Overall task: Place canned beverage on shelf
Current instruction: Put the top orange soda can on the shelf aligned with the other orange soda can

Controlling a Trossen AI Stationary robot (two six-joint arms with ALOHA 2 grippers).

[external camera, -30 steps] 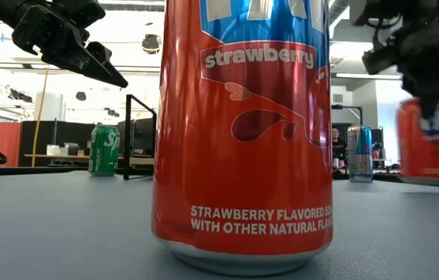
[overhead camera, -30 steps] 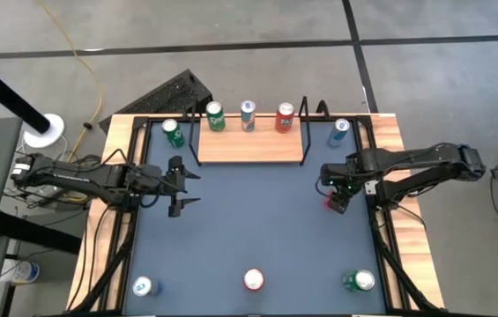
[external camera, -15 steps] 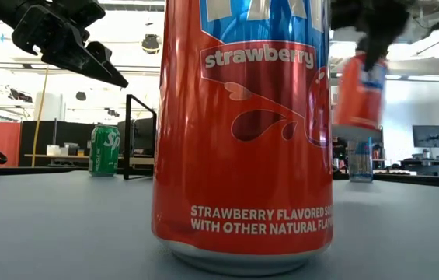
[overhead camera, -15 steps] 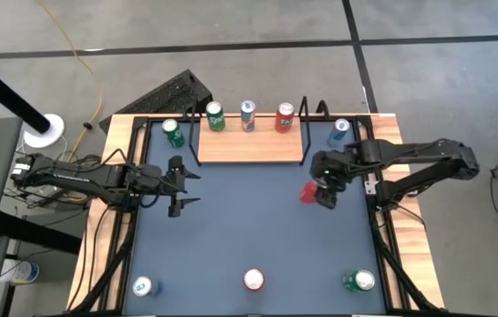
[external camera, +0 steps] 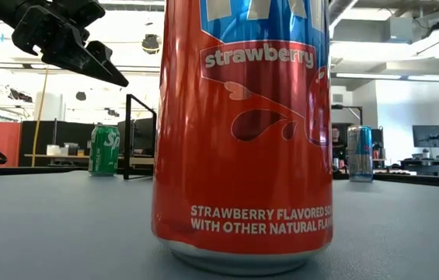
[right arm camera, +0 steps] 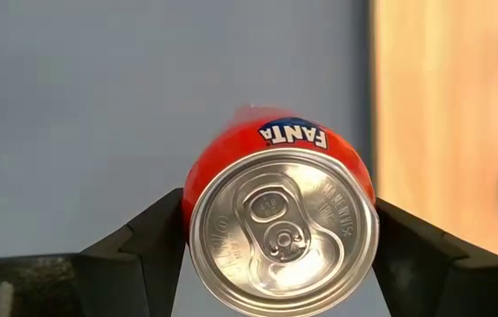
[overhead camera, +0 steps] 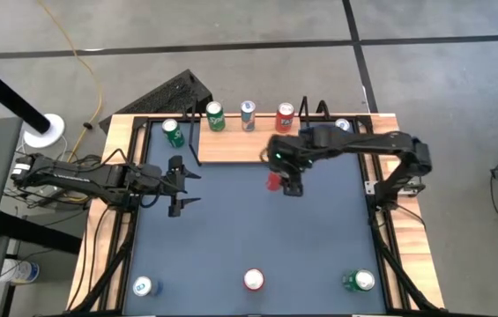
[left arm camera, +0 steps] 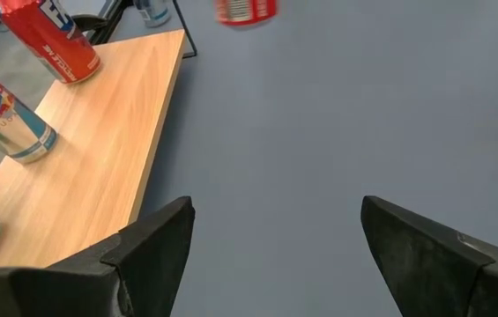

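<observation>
Now the right claw (overhead camera: 286, 182) grips a red Fanta can (right arm camera: 279, 220); left claw (overhead camera: 181, 185) gapes empty.

**Where everything sits on my table**

I see the shelf (overhead camera: 250, 148) at the back middle of the table (overhead camera: 231, 238). Three cans (overhead camera: 248, 115) stand in a row along its back edge. One can (overhead camera: 173, 133) stands just left of the shelf, and another (overhead camera: 343, 126) stands to its right. My right gripper (overhead camera: 289, 182) holds a can (right arm camera: 279, 217) above the table, just in front of the shelf. My left gripper (overhead camera: 183, 182) waits, open, on the left side. Three more cans (overhead camera: 254, 280) stand along the front edge.
</observation>
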